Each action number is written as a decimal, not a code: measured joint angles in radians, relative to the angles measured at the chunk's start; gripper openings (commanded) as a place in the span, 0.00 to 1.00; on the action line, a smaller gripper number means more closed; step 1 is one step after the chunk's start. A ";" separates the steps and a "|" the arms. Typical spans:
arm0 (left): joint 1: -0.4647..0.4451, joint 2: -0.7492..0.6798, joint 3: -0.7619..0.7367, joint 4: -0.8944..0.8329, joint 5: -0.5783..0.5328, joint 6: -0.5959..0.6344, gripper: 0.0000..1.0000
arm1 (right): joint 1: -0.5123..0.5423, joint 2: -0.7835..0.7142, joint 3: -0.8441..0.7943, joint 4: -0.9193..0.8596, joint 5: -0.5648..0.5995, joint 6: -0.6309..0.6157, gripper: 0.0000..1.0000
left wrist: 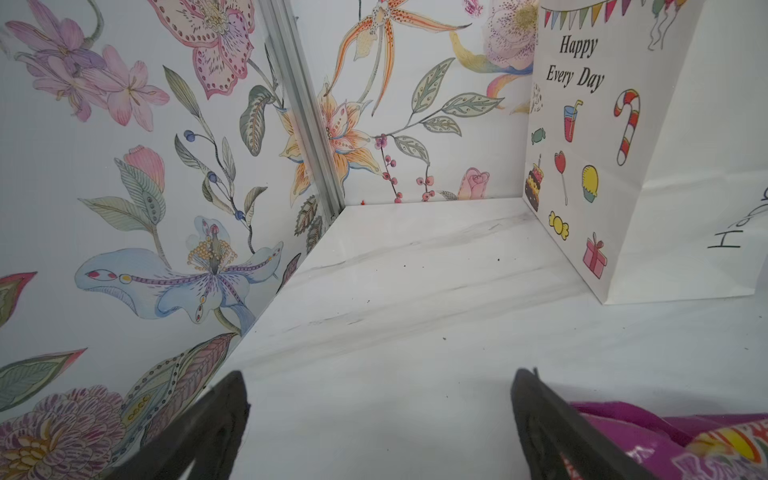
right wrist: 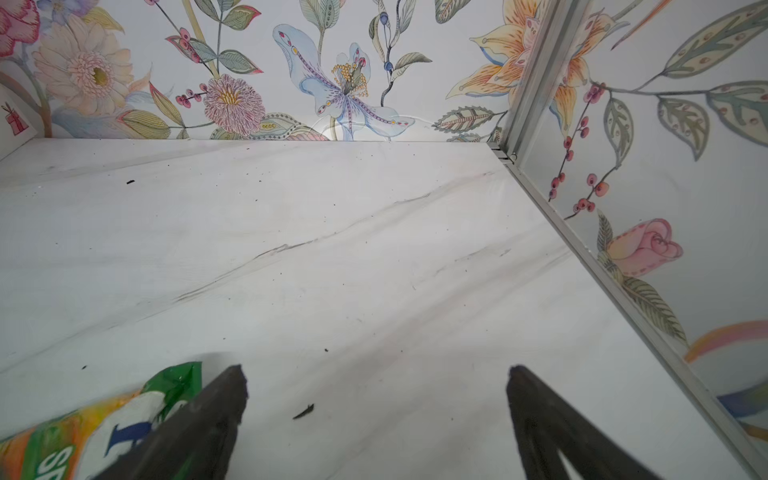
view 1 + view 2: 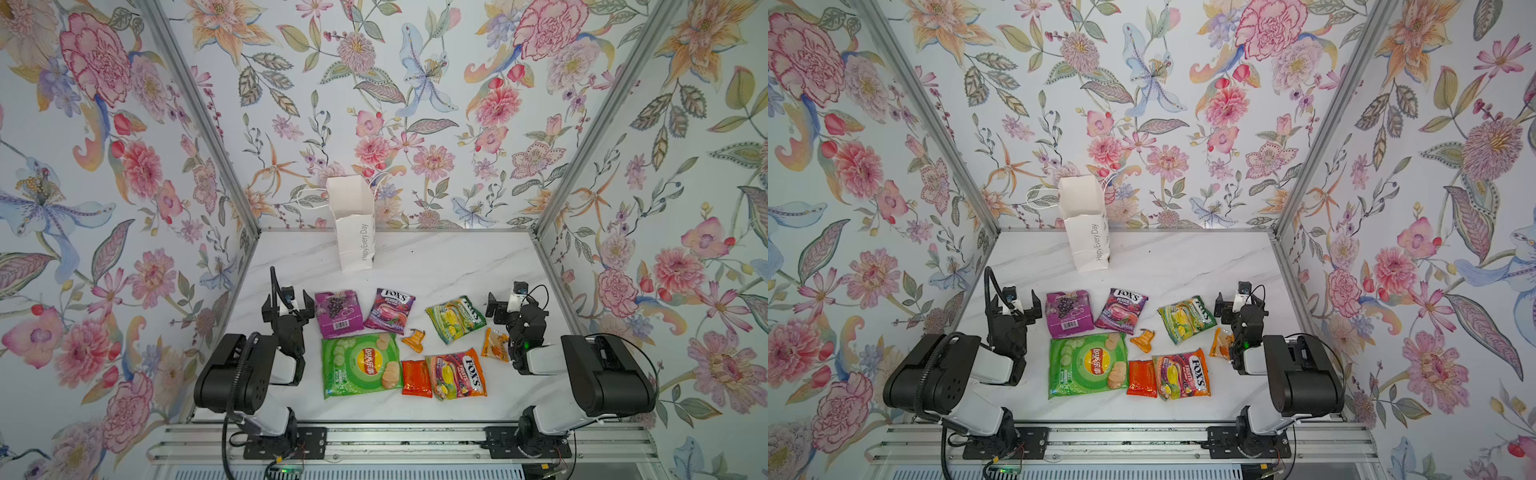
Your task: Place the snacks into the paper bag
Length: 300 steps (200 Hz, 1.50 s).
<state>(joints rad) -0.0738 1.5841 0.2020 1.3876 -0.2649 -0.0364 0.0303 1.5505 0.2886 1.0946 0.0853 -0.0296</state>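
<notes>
We see both grippers released and empty: the left gripper (image 1: 380, 384) beside the purple grape pack (image 3: 337, 318), the right gripper (image 2: 376, 380) beside the green FOX'S bag (image 3: 455, 318). The snacks (image 3: 359, 365) lie on the marble table (image 3: 457, 266) between the arms. The paper bag (image 3: 354, 232) stands near the back wall, seemingly open-mouthed, though we barely see inside.

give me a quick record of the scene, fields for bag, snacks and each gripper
paper bag: upright at the back of the table, top open
snacks out of bag: eight, all lying on the table
packets: green chips bag, purple grape pack, purple FOX'S bag, green FOX'S bag, orange FOX'S bag
sachets: three, orange-red
left gripper: open, empty, beside purple grape pack
right gripper: open, empty, beside green FOX'S bag
</notes>
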 measured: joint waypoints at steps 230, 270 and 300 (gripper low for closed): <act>-0.001 -0.027 -0.046 0.035 0.038 0.016 0.99 | 0.000 0.000 0.000 0.000 -0.010 0.000 0.99; -0.021 -0.248 -0.112 0.006 0.040 0.028 0.99 | 0.048 -0.080 -0.055 0.010 0.026 -0.031 0.99; -0.064 -0.426 -0.051 -0.189 0.018 0.016 1.00 | 0.119 -0.229 -0.083 -0.013 0.070 -0.074 0.99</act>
<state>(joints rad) -0.1379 1.1576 0.1513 1.1988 -0.2470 -0.0204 0.1493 1.3220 0.2058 1.0817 0.1551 -0.1036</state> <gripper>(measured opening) 0.992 0.992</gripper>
